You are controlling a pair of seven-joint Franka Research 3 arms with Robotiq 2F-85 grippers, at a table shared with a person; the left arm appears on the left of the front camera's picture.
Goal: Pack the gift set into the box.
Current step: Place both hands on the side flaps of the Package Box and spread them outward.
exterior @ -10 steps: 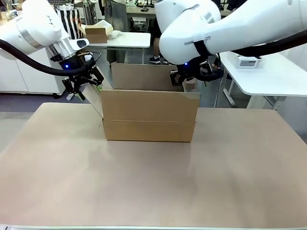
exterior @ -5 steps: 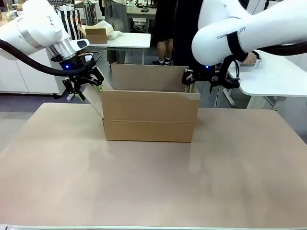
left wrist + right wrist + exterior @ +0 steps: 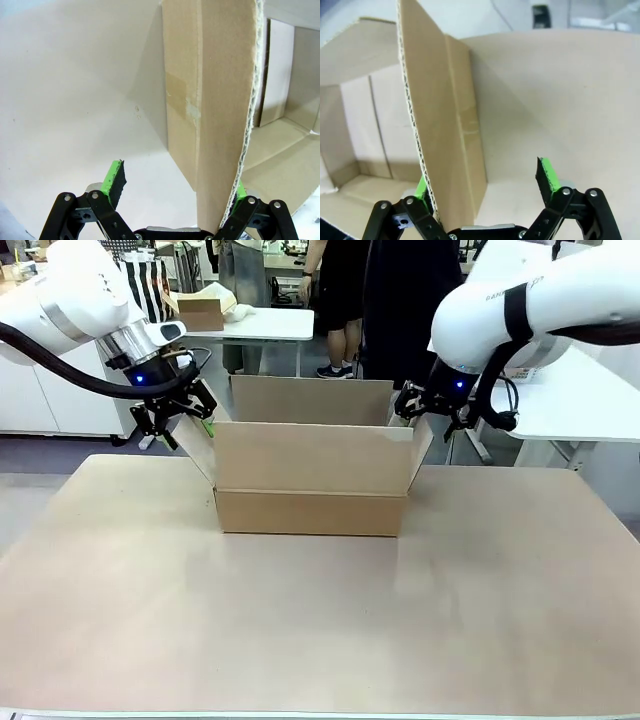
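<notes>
Fingers point(image 3: 114, 181) of the left gripper point(image 3: 185, 428) are spread, with the left side flap point(image 3: 203, 448) of the box point(image 3: 310, 510) standing between them. In the left wrist view the flap's corrugated edge lies against one green pad while the other pad stands well clear, so this reads as a brace on the flap and not a pinch. The right gripper point(image 3: 422, 416) mirrors it at the other end. Its fingers point(image 3: 547, 176) are likewise parted around the right side flap point(image 3: 420, 452), which sits against one pad with open air to the other. The box rests at the far edge of the counter point(image 3: 300, 630), open end up, its near long flap point(image 3: 310, 455) and far long flap point(image 3: 310, 400) both upright. My reading is that the arms are set at opposite ends to splay the short flaps outward, opening the mouth and steadying the carton for the gift set to go in. What the wrist views show of the inside is bare cardboard floor, so packing looks not yet begun. As for writing, the box faces are plain brown with no print or label, and a patch of tape point(image 3: 176, 97) sits on one outside wall. Dark lettering on the right arm's white casing point(image 3: 510, 292) is too small to read with certainty.
</notes>
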